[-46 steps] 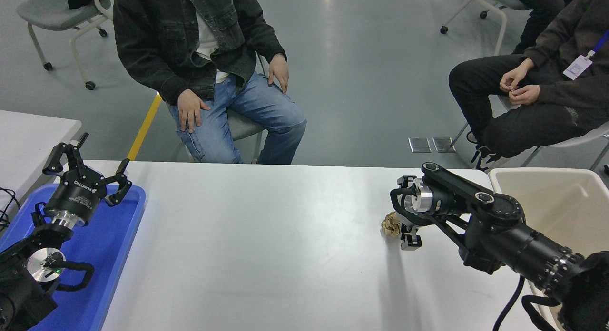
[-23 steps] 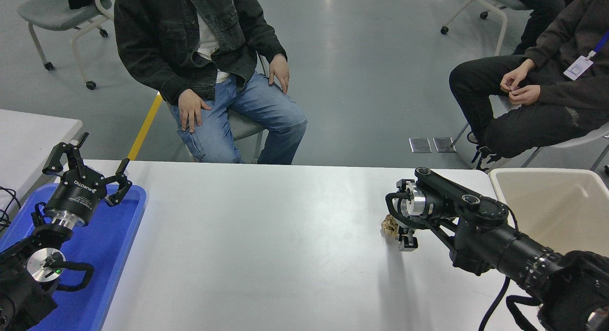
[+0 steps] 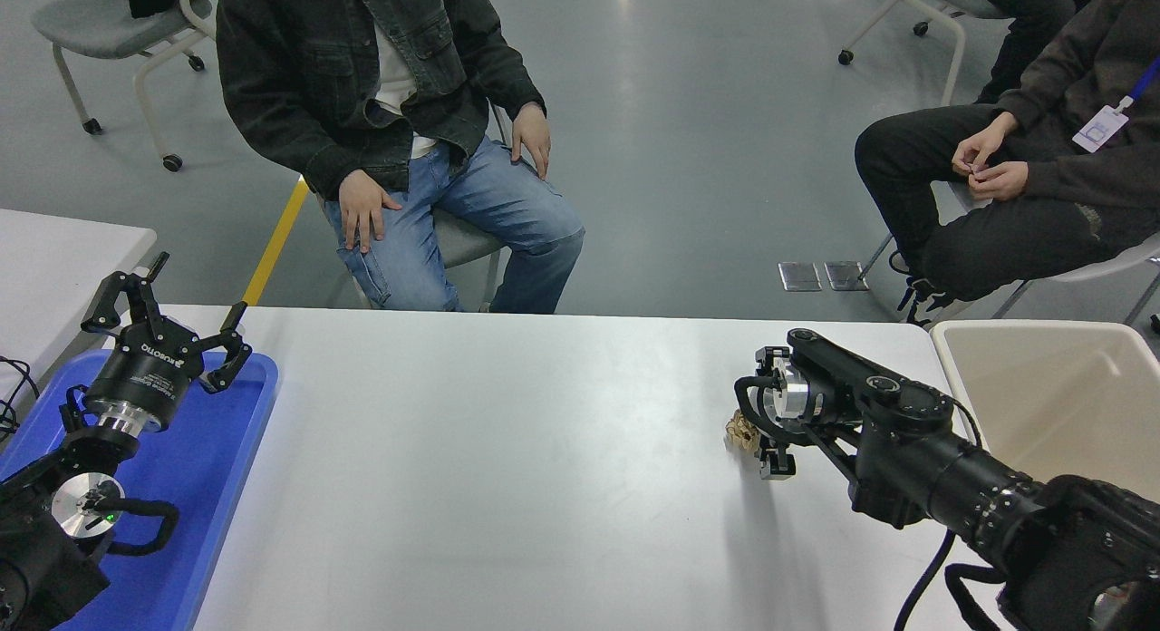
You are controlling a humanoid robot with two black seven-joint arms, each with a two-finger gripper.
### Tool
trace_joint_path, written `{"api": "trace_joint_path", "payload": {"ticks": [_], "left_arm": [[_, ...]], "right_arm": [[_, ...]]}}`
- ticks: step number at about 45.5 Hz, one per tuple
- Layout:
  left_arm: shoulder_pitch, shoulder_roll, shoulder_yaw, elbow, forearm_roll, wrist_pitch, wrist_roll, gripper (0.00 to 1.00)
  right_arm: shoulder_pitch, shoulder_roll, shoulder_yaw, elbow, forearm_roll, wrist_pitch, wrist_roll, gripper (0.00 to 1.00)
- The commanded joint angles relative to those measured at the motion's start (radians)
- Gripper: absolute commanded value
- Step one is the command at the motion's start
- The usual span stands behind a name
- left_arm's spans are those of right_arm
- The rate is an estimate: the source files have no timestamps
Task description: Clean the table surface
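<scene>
Grey floor fills the top of the view, and two people sit there on chairs past the far edge of the worktop (image 3: 507, 468). One wears a dark jacket and blue jeans (image 3: 453, 214), with a hand on each leg. The other (image 3: 1024, 187), at the top right, is all in dark clothes and holds both hands close together.

White and smooth, the worktop is wide and takes up most of the lower part of the view.

On its left end lies a blue tray (image 3: 217, 486). The left arm is over that tray. The left tool (image 3: 168, 327) points up and away, and its fingers are spread wide with nothing in them.

At the right end sits a beige bin (image 3: 1042, 404), just past the corner of the worktop.

The right arm comes in from the lower right and bends down near the bin. The right tool (image 3: 766, 436) points down at the worktop. A small brown crumpled scrap (image 3: 741, 431) lies on the worktop right at the tool, on its left side. It touches the tool or sits between the fingers. The fingers are spread wide and are not pressed on it.
</scene>
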Motion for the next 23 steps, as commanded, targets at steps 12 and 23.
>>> {"api": "trace_joint_path", "payload": {"ticks": [12, 23], "left_arm": [[0.0, 0.0, 0.0, 0.0, 0.0, 0.001, 0.0, 1.0], [0.0, 0.0, 0.0, 0.0, 0.0, 0.001, 0.0, 1.0]], "right_arm": [[0.001, 0.003, -0.053, -0.002, 0.0, 0.007, 0.033, 0.92], [0.001, 0.003, -0.127, -0.01, -0.011, 0.006, 0.036, 0.92]]}}
